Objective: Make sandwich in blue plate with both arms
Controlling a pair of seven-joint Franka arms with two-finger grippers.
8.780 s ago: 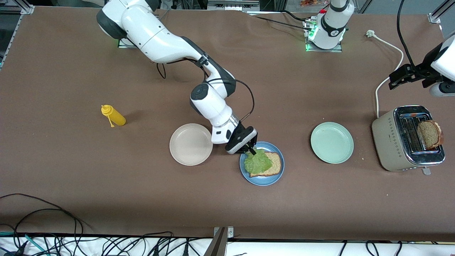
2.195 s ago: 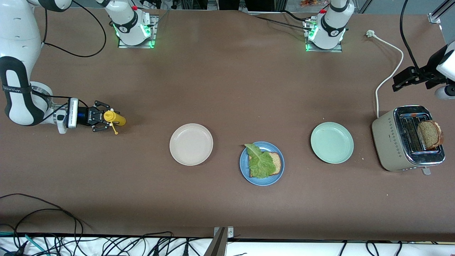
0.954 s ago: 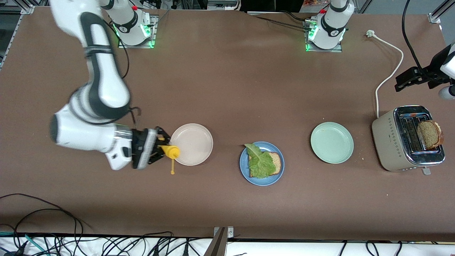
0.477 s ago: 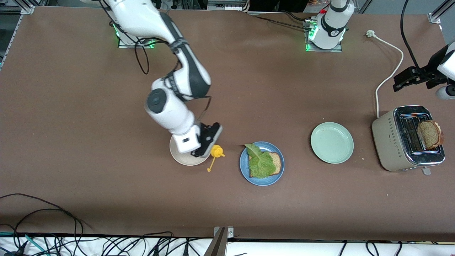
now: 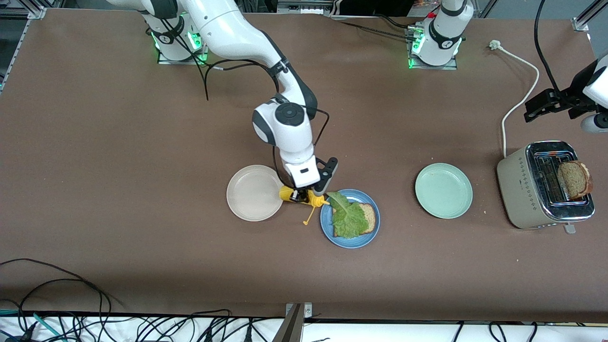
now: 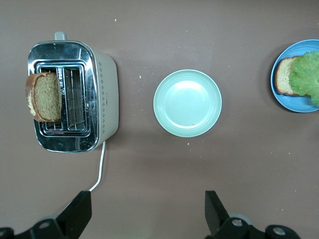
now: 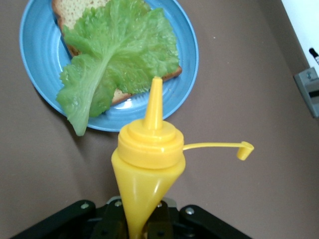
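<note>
The blue plate (image 5: 352, 243) holds one tan bread slice (image 5: 368, 217) with a green lettuce leaf (image 5: 346, 216) spread over it. My right gripper (image 5: 298, 195) is shut on a yellow squeeze bottle (image 5: 286, 193) over the table between the cream plate and the blue plate. The bottle's nozzle reaches the blue plate's rim, and its cap hangs loose on a strap. In the right wrist view the bottle (image 7: 148, 159) points at the lettuce (image 7: 119, 55). A second bread slice (image 5: 574, 179) stands in the toaster. My left gripper (image 5: 534, 107) waits open above the table beside the toaster.
A cream plate (image 5: 255, 192) and a pale green plate (image 5: 443, 190) flank the blue plate. The toaster (image 5: 527, 187) stands at the left arm's end of the table, its white cord (image 5: 517, 99) trailing toward the bases. Black cables (image 5: 71, 289) lie along the table's front edge.
My right arm has carried the yellow bottle from beside the cream plate, past it, to the blue plate's edge. The left arm has stayed put.
</note>
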